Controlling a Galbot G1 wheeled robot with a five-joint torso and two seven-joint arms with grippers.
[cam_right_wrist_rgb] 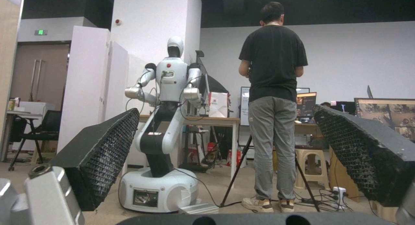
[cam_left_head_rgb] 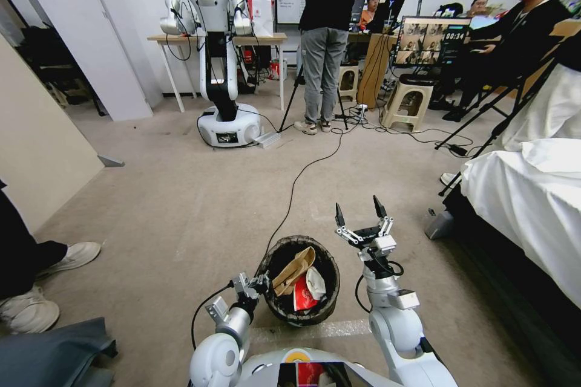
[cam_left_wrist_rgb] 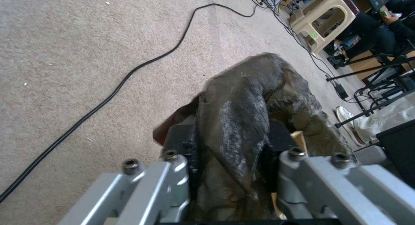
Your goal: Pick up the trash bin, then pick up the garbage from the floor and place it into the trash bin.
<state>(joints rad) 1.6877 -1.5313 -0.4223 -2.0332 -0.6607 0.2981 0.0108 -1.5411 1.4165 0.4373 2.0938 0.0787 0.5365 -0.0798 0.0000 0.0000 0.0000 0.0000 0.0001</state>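
Black-lined trash bin [cam_left_head_rgb: 298, 281] held off the carpet, left claw [cam_left_head_rgb: 257, 285] clamped on its rim. Garbage [cam_left_head_rgb: 301, 281] lies inside. Right claw [cam_left_head_rgb: 361, 214] just beside bin, fingers apart.

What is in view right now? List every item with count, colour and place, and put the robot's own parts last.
trash bin: one, black-lined, held above the carpet before the robot.
garbage: brown paper bag, red-white packet and white piece, inside the bin.
cable: one, black, across the carpet.
second robot: one, white and black, by the far table.
stools: two, beige, near the desks.
bed: one, white sheet, on the right.
left gripper: shut on the bin's rim.
right gripper: open, raised beside the bin, pointing forward.
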